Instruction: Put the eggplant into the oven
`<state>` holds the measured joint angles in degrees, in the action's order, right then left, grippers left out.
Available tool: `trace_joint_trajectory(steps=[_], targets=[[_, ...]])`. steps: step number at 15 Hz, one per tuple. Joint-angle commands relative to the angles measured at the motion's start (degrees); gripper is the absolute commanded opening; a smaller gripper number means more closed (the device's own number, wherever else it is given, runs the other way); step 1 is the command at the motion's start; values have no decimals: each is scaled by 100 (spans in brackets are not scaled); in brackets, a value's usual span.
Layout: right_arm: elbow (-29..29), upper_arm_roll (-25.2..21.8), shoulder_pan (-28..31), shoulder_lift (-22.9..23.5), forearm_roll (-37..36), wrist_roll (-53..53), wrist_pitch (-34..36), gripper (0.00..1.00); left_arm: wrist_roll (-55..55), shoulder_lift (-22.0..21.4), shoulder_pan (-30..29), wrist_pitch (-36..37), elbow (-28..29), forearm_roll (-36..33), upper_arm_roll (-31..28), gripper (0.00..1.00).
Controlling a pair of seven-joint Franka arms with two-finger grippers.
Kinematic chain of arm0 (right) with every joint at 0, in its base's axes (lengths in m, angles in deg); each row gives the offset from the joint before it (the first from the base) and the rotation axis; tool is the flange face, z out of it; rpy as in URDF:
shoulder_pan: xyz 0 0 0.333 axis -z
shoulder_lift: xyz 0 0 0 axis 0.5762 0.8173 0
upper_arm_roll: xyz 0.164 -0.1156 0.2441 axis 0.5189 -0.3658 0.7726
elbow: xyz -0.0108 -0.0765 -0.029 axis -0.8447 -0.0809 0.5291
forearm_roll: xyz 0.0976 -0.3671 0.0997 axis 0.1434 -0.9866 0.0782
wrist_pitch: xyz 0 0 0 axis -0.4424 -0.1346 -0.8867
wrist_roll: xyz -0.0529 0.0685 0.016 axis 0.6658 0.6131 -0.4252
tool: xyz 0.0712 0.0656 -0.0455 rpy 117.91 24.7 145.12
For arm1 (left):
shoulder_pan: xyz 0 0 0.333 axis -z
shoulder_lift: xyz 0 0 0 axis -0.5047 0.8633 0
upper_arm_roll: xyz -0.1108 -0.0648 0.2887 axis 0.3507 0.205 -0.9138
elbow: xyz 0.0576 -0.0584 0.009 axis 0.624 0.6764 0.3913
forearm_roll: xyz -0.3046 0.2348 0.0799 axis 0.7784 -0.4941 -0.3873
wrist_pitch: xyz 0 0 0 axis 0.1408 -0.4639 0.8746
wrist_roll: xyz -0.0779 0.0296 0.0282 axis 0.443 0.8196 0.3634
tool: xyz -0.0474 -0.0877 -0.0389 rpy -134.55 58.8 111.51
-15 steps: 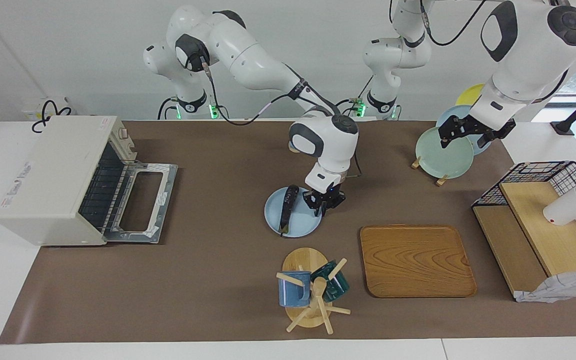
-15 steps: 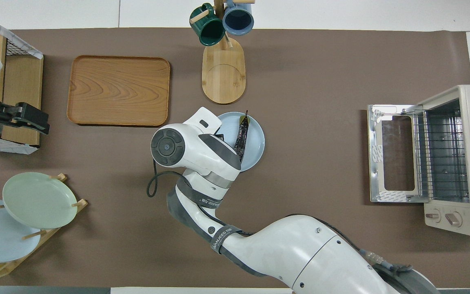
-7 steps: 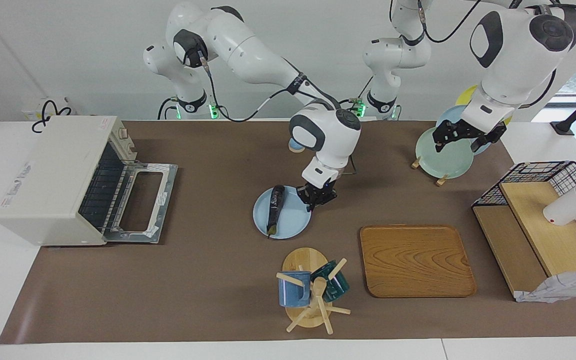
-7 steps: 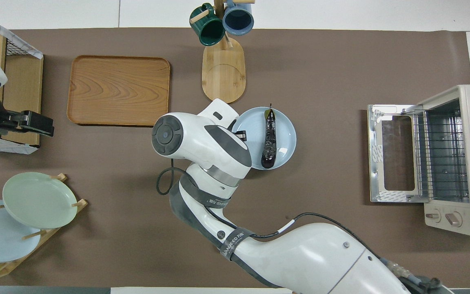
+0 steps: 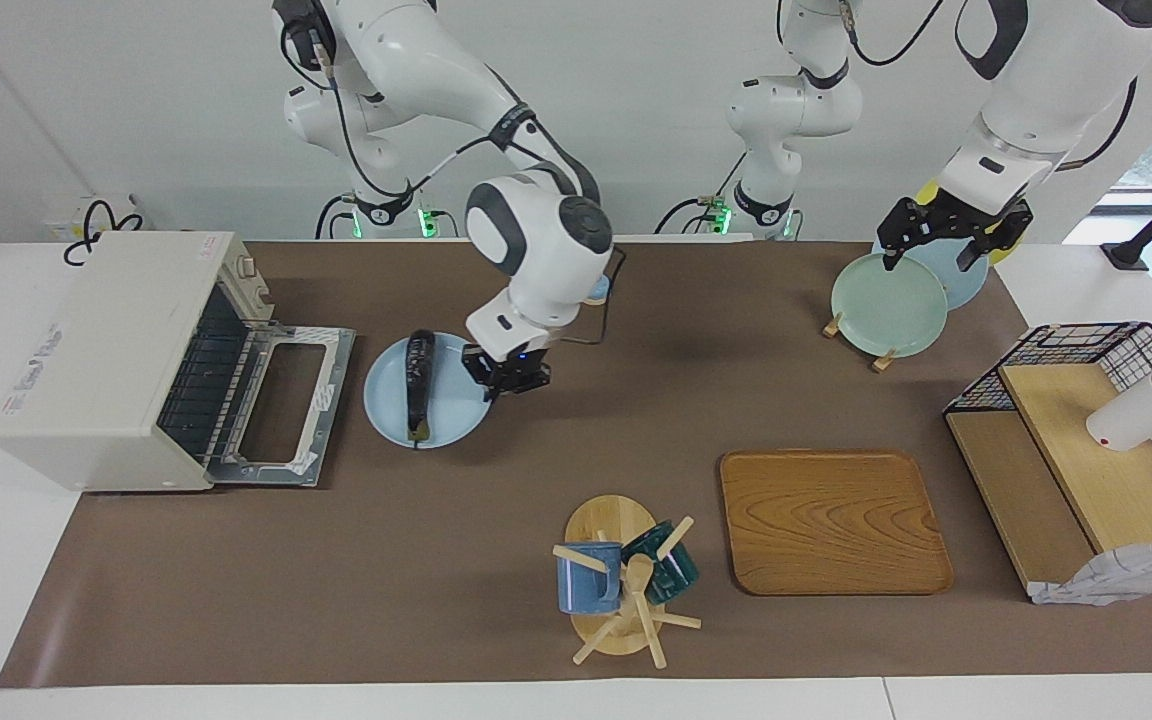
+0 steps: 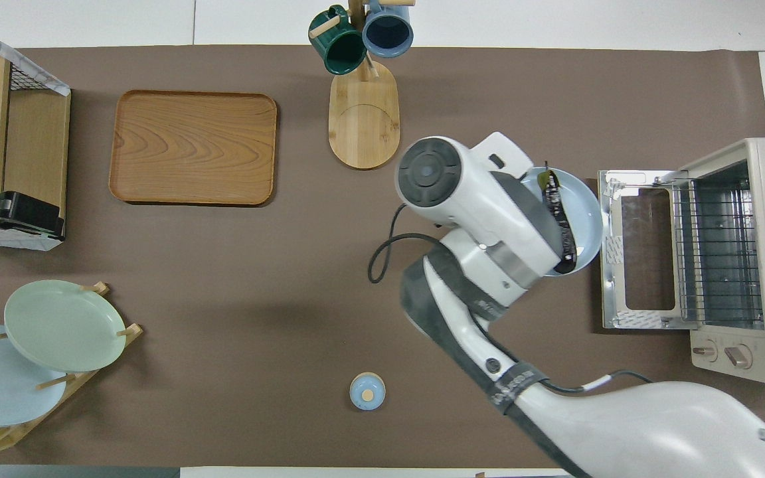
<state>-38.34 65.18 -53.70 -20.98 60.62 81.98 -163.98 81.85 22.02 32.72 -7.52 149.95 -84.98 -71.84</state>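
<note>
Gripping the rim of the light blue plate [image 5: 426,392], the right gripper [image 5: 508,377] holds it just in front of the oven's [image 5: 111,355] lowered door, the eggplant [image 5: 419,383] lying on the plate. Near the wooden shelf, the left gripper [image 5: 946,232] hangs with fingers spread. From overhead, the eggplant [image 6: 560,219] shows partly under the right arm, the plate [image 6: 585,216] right beside the open oven [image 6: 734,259].
</note>
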Motion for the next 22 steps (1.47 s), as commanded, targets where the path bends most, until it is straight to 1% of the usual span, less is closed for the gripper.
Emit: trace_joint_trajectory(steps=[1,2,3,6,8,11,12,14,17,20,21,22], targets=[[-1841,93,1024,-1252,-8,-737,-1116,0,-435,-7,-416,85,-78,-160,297,100],[-2123,84,1278,-1402,-8,-913,-1354,0,-401,1,-452,85,-113,-151,385,100],[-2292,93,1542,-1499,-8,-1107,-1452,0,-314,-7,-452,94,-139,-125,412,100],[-2407,93,2123,-1719,-8,-2011,-1400,0,502,-34,-365,155,-139,-124,404,100],[-2512,93,2448,-1816,27,-2417,-1444,0,504,-69,-373,164,-122,-107,404,100],[-2557,93,2774,-1835,229,-2716,-1470,0,522,-130,-399,120,1,-63,360,100],[-2566,93,2827,-1834,290,-2804,-1479,0,522,-139,-400,94,62,41,316,100],[-2653,84,2872,-1843,658,-2883,-1610,0,539,-122,-382,33,63,349,150,100],[-2864,84,3003,-1861,677,-3041,-1970,0,531,-95,-364,-169,98,385,114,100],[-2865,84,3065,-1861,695,-3139,-2033,0,496,-69,-356,-381,151,368,114,100],[-2856,84,3065,-1861,721,-3148,-2033,21,469,-52,-347,-363,125,316,122,100],[-2847,84,3065,-1861,739,-3148,-2033,32,461,-43,-286,-346,81,271,122,100]])
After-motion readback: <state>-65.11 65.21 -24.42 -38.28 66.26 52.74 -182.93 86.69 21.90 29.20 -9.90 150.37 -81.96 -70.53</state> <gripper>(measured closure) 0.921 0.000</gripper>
